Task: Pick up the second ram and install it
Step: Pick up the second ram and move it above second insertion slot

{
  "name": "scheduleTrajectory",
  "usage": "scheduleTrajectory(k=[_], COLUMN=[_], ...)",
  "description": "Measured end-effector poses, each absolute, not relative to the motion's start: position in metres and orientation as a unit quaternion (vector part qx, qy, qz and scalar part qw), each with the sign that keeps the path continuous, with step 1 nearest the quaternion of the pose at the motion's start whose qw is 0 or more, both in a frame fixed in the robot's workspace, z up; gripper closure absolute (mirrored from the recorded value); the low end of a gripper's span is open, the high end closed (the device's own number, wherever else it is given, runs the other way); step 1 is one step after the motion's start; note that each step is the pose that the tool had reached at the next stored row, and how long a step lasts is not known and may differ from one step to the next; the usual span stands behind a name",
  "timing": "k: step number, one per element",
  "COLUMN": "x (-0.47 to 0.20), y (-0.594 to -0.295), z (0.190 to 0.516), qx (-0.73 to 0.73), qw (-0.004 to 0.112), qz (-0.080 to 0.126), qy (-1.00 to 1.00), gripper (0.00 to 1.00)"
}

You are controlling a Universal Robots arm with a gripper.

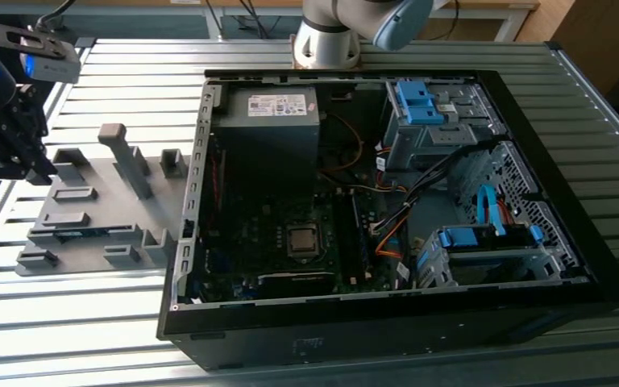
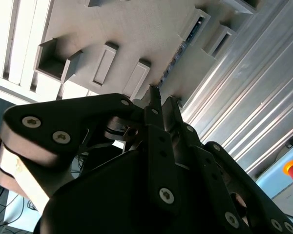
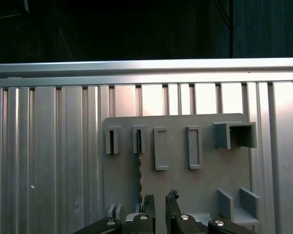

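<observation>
While the tool (image 3: 160, 201) hung at the upper left of the exterior view, over the grey tray (image 3: 205, 185), its fingers (image 3: 149, 205) stood a narrow gap apart with nothing between them. The ram (image 3: 138, 170) stood on edge in the tray, near the tool in the first wrist view, not gripped. The open case (image 1: 396, 330) filled the middle of the exterior frame on the slatted bench (image 1: 73, 347).
</observation>
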State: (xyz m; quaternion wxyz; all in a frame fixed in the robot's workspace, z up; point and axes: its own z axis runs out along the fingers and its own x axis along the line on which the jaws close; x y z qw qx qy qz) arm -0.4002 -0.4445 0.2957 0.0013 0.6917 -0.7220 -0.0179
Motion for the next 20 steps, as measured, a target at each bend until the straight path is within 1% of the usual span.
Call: scheduleTrajectory(k=[16, 20], x=[-0.400, -0.400], y=[-0.449, -0.454], z=[0.288, 0.282], qx=[0.692, 0.692], qw=[0.001, -0.001], qz=[-0.018, -0.021], qy=[-0.722, -0.721], gripper=[0.76, 0.76])
